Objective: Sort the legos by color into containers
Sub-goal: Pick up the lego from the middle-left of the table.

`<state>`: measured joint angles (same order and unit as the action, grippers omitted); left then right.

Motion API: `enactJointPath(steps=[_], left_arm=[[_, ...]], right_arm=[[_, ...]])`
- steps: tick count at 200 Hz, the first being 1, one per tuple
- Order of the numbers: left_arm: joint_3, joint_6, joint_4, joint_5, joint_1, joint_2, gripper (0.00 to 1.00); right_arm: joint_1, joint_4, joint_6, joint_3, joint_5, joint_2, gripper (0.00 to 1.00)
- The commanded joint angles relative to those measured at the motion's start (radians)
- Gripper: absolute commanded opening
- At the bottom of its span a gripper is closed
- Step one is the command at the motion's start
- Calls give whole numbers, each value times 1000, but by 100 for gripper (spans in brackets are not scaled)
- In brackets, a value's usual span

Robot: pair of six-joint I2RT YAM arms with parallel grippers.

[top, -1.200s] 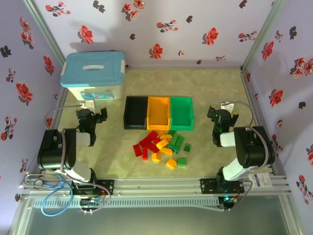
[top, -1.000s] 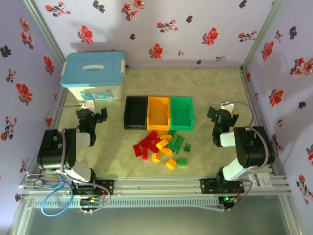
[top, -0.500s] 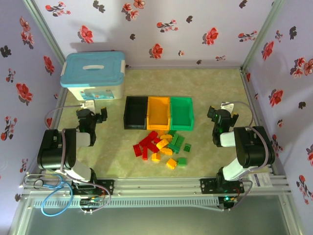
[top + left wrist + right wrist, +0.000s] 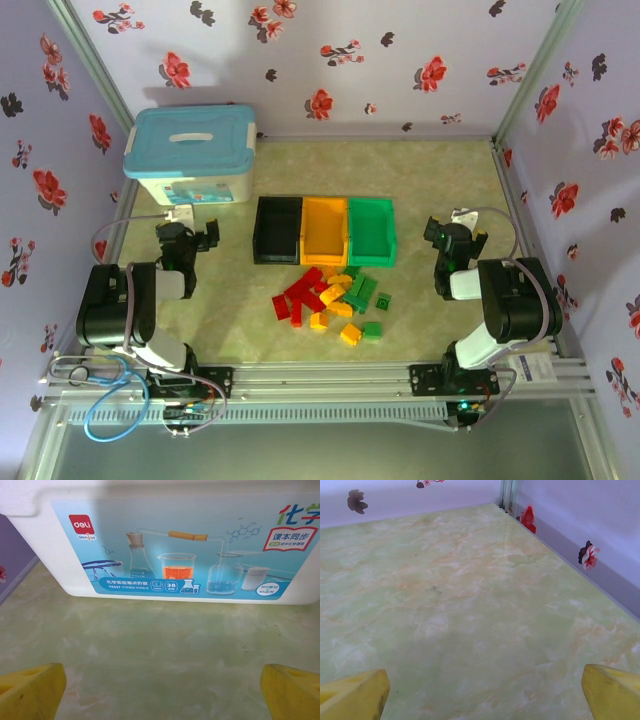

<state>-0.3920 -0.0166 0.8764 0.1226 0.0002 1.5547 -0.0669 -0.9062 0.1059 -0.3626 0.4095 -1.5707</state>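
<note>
A pile of red, orange-yellow and green legos [image 4: 335,298] lies on the table just in front of three bins in a row: black [image 4: 277,230], orange [image 4: 324,230] and green [image 4: 371,230]. All three bins look empty. My left gripper [image 4: 190,238] rests left of the black bin, apart from the pile. In the left wrist view the left gripper [image 4: 162,695] is open, its yellow fingertips [image 4: 30,690] spread wide over bare table. My right gripper [image 4: 455,232] sits right of the green bin. The right gripper [image 4: 485,695] is open too, with nothing between its fingertips [image 4: 612,692].
A large white box with a light-blue lid [image 4: 190,155] stands at the back left, its labelled side [image 4: 165,540] close ahead of the left gripper. Floral walls [image 4: 560,150] enclose the table on three sides. A wall corner [image 4: 507,495] lies ahead of the right gripper.
</note>
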Motion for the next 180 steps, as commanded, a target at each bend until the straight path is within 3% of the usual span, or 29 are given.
enactJointPath(steps=[1,14,39,50,61,65,71,78,83,100,147,180], left_arm=[[1,-5,-10,105,-26,-52,100],[-19,11,-130,241,-78,-174,100],[-136,-9,-517,244,-106,-425,100],[-199,-164,-705,251,-105,-520,100],[-208,-405,-825,289,-89,-594,100],[-199,-504,-871,294,-79,-617,100],[-184,-592,-909,257,-60,-653,100],[-171,-566,-914,126,-39,-691,100],[-165,-552,-918,49,-36,-711,100],[-195,-610,-1047,-18,-59,-760,100],[-273,-615,-1330,-15,-283,-782,100],[-225,-687,-1340,48,-514,-766,99]], right_arm=[[6,-28,6,-1,-5,18,99],[-15,9,-39,2,-33,88,99],[-94,381,-77,-95,-2,371,99],[-96,536,14,-156,4,461,99],[-90,909,222,-263,-15,542,99],[-87,968,330,-267,7,555,99],[-63,977,430,-253,-5,569,99],[-17,936,399,-237,-255,577,99],[-13,930,397,-242,-361,573,99],[-60,1082,428,-313,-385,576,99],[-237,1321,426,-390,-295,674,99],[-314,1464,439,-421,-266,709,99]])
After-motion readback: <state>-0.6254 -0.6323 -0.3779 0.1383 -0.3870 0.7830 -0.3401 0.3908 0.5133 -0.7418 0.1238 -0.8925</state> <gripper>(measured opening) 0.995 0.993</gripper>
